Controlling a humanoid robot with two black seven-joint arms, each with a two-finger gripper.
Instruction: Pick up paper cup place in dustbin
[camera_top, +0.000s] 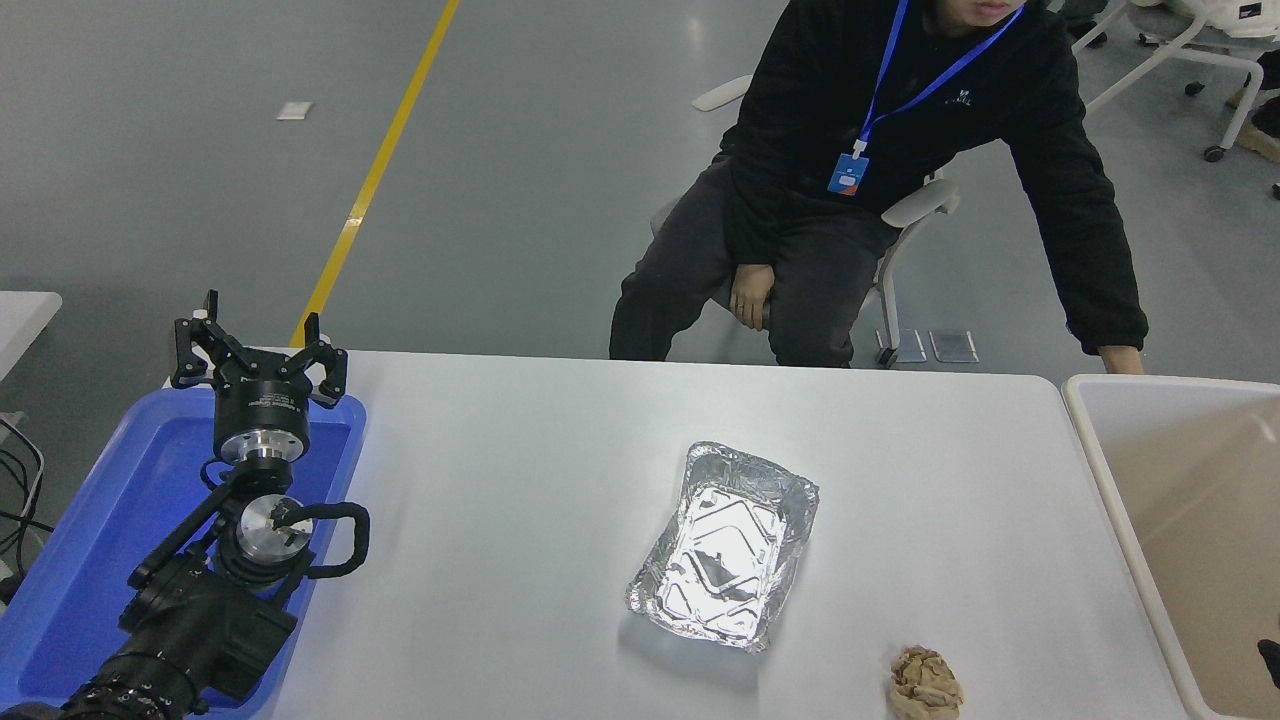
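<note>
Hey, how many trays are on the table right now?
2. The blue plastic tray sits at the table's left edge under the parked left arm; the crinkled foil tray lies near the middle. Neither visibly holds anything, though the arm covers part of the blue one.

Bright, even overhead light; focus sharp across the frame. Strong glare on the foil tray (724, 545) floor, with a soft shadow along its near edge. Pale sheen on the white table (520, 450) (no blur). Floor reflects faintly at top.

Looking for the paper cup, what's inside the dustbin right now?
Only the dustbin's bare beige inside shows, with a dark sliver at the frame's edge. No cup visible; most of it is out of frame.
</note>
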